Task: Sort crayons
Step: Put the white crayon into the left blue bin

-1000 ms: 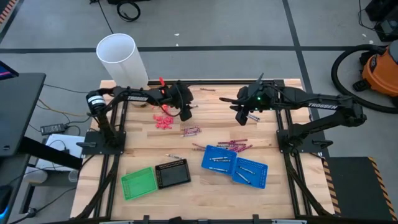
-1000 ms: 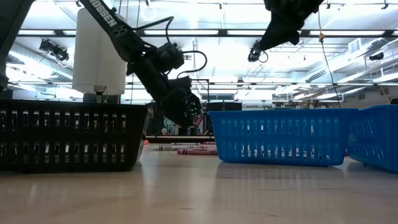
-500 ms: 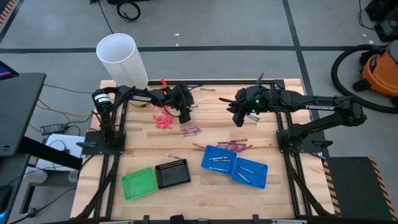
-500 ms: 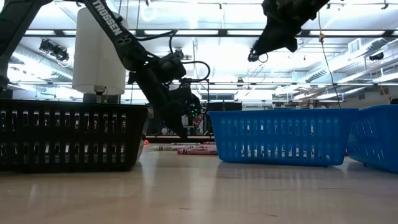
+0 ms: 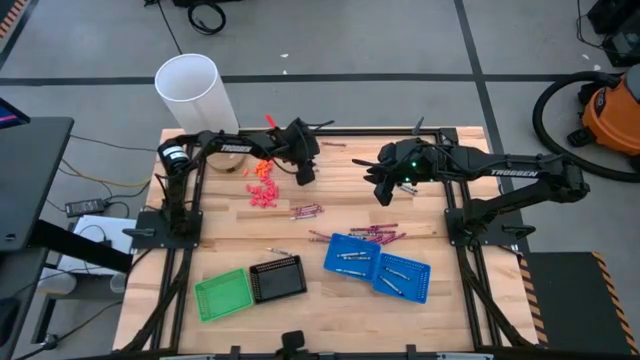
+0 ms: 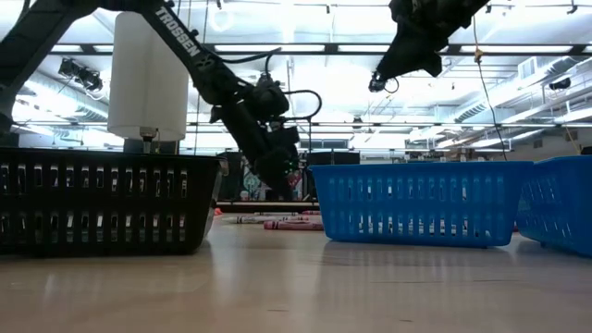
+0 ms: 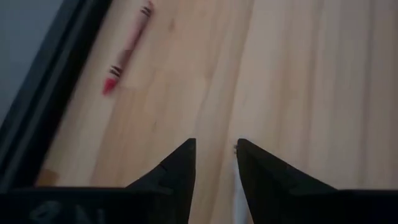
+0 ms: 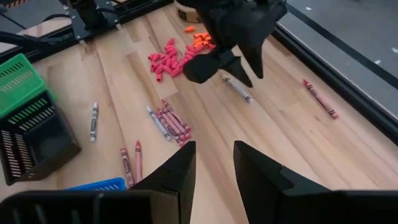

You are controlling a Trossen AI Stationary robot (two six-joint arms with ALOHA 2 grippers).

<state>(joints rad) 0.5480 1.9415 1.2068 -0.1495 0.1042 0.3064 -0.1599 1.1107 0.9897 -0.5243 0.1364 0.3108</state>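
Note:
Magenta-red crayons lie loose on the wooden table in a small cluster (image 5: 307, 211) and in a row (image 5: 378, 233). A single red crayon (image 5: 333, 144) lies by the far rail and also shows in the left wrist view (image 7: 127, 50). A pale grey crayon (image 8: 238, 89) lies under my left gripper (image 5: 303, 172), which hangs low over the table with a narrow gap between its fingers (image 7: 216, 149). My right gripper (image 5: 385, 190) is high above the table's middle, narrowly open and empty (image 8: 214, 162). More grey crayons lie in the blue trays (image 5: 350, 255). My left gripper comes from above with its fingertips (image 8: 247, 76) right by the grey crayon's near end (image 8: 231, 83). I cannot tell whether they touch it. The crayon lies flat on the table.
A heap of stubby pink pieces (image 5: 262, 192) and orange ones (image 5: 262, 168) lies left of my left gripper. A green basket (image 5: 222, 293) and a black basket (image 5: 277, 278) stand near the front left. A white cylinder (image 5: 195, 95) stands beyond the far left corner.
My left arm has swung toward the table's right and far edge, and its gripper has turned with it. This has uncovered the orange pieces. My right gripper has shifted slightly toward the table's left.

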